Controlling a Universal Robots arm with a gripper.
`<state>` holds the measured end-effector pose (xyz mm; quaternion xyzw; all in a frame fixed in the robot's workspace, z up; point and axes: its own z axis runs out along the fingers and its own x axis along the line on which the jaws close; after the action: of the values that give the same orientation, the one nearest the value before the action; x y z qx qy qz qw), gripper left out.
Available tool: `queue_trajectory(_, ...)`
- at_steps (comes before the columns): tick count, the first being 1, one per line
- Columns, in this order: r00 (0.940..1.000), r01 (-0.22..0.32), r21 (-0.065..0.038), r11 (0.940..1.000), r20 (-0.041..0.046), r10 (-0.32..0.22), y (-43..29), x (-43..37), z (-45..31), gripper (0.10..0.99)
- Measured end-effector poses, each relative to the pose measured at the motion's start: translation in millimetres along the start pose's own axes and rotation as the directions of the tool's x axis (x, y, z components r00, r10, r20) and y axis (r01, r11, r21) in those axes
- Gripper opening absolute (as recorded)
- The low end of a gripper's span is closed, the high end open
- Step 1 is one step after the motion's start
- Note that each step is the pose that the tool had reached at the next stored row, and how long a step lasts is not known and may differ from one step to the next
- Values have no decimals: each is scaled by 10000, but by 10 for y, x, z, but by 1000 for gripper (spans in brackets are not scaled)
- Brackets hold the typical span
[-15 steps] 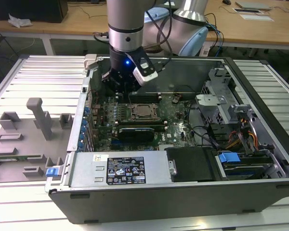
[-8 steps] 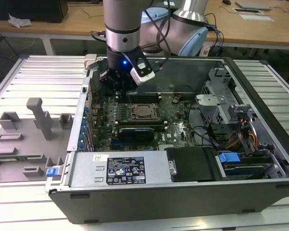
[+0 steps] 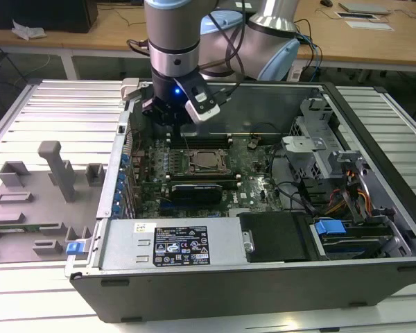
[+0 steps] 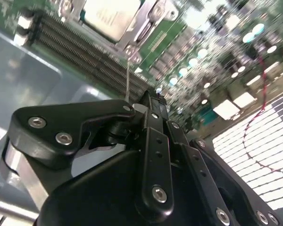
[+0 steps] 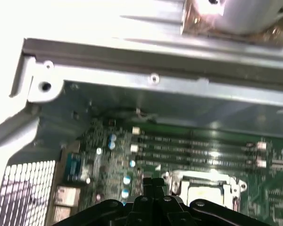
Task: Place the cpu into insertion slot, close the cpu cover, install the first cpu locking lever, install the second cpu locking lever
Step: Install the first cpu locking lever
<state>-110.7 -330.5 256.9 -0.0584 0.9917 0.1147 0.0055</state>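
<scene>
Consists of thick silver-grey cylindrical arm (image 3: 173,35) links at the upper centre of the exterior view, capped with pale blue joint covers (image 3: 215,22) and ringed by a dark band. Ends in a black wrist block (image 3: 168,104) lit by a small blue light (image 3: 176,91). Carries a white-and-grey camera module (image 3: 206,105) on one side, fed by looping black cables (image 3: 230,43). Narrows into a matte black gripper (image 3: 172,123). Shows, in the second wrist view, broad rounded black linkage plates (image 4: 61,132) and slim straight fingers (image 4: 155,141), studded with silver round-head screws (image 4: 37,122). Shows rounded black knuckles (image 5: 111,205) with small screws in the first wrist view.
</scene>
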Motion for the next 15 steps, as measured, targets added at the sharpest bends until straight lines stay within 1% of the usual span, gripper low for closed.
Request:
queue_trajectory(2, 10000, 1, -230, 9997, 29, 0, 1, 5, 0, 106)
queue_trajectory(3, 10000, 2, -388, 9992, 50, 0, 1, 8, 0, 106)
queue_trajectory(4, 10000, 4, -501, 9987, 64, -1, 1, 9, 0, 106)
queue_trajectory(5, 10000, 4, -580, 9983, 74, 0, 1, 11, 0, 106)
queue_trajectory(6, 10000, 5, -610, 9981, 80, 0, 2, 12, 0, 106)
queue_trajectory(11, 10000, 7, -611, 9981, 78, -2, -5, 3, 24, 106)
queue_trajectory(13, 10000, 5, -611, 9981, 79, 0, -12, -41, 30, 106)
queue_trajectory(15, 10000, 5, -611, 9981, 80, 0, -24, -135, 33, 106)
